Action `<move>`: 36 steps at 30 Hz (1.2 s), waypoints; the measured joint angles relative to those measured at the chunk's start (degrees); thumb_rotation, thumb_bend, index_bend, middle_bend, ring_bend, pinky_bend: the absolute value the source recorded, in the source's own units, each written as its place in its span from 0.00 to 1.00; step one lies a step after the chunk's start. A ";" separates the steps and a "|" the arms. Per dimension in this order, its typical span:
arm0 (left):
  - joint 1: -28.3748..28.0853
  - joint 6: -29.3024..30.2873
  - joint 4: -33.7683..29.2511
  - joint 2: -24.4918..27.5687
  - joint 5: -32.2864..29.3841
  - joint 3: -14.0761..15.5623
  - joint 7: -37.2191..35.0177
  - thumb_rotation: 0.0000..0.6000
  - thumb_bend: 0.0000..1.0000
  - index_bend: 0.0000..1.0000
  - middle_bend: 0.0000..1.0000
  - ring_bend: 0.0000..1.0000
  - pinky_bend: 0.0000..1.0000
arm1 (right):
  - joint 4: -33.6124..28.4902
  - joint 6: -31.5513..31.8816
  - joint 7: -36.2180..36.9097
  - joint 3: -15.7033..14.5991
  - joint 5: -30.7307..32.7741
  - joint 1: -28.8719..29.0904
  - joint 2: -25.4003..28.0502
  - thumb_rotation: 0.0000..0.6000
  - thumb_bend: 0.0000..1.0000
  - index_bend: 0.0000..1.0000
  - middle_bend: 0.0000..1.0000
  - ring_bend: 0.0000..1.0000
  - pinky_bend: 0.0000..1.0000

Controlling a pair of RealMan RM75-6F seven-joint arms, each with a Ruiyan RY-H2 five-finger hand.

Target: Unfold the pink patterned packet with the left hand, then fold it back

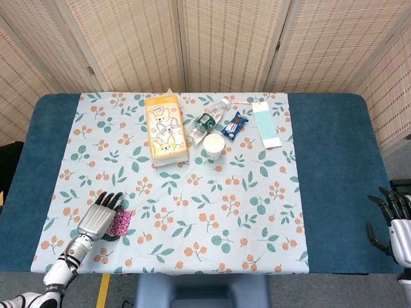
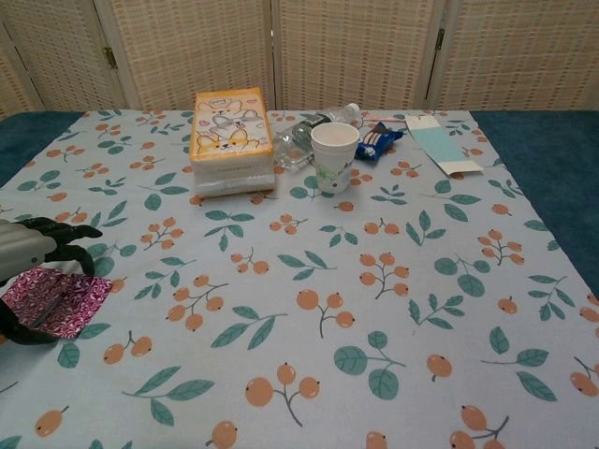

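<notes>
Your left hand [image 1: 99, 218] sits low at the near left corner of the desk, palm down, dark fingers [image 2: 67, 234] curled over the pink packet [image 2: 54, 301] with the thumb tucked beneath its near edge, gripping it. Your right hand [image 1: 392, 223] hangs off the far right side, fingers spread and holding nothing.

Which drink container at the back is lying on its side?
The plastic bottle. It lies flat beside the tissue box, cap toward the back, while the paper cup in front stands upright.
</notes>
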 measured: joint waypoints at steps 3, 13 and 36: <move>0.09 0.63 -0.85 0.86 1.06 0.21 -0.01 0.86 0.21 0.31 0.00 0.00 0.00 | 0.09 0.01 0.12 0.01 0.06 -0.05 0.00 1.00 0.48 0.19 0.09 0.02 0.00; 0.52 2.87 -2.30 4.78 4.06 0.47 -0.93 0.86 0.21 0.31 0.00 0.00 0.00 | -0.11 0.48 0.16 0.01 -0.37 -0.17 -0.02 1.00 0.48 0.19 0.09 0.02 0.00; 0.61 0.30 9.08 5.33 9.77 2.15 -11.87 0.80 0.21 0.29 0.00 0.00 0.00 | -2.95 1.72 -3.01 -0.27 -1.38 -0.61 0.26 1.00 0.48 0.19 0.09 0.02 0.00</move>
